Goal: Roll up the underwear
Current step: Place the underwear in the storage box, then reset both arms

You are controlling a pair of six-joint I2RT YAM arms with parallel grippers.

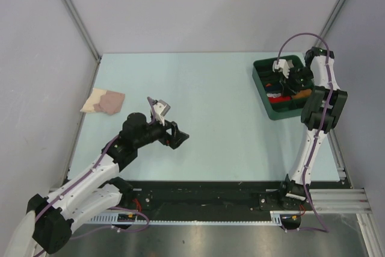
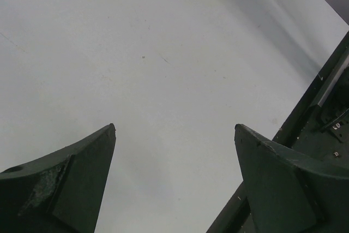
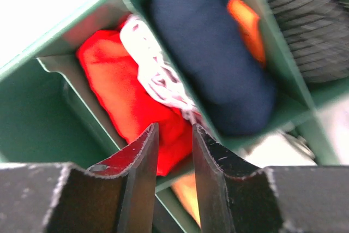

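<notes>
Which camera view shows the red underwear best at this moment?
The right wrist view: the red underwear sits close up, bunched in a compartment of the green tray. The top external view gives only a small red speck in that tray. The left wrist view shows none of it, only table.

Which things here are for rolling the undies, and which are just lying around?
For the job: red fabric underwear with white trim; right gripper; left gripper.
Just lying about: green divided plastic tray; navy rolled cloth; beige-and-pink folded cloth.
</notes>
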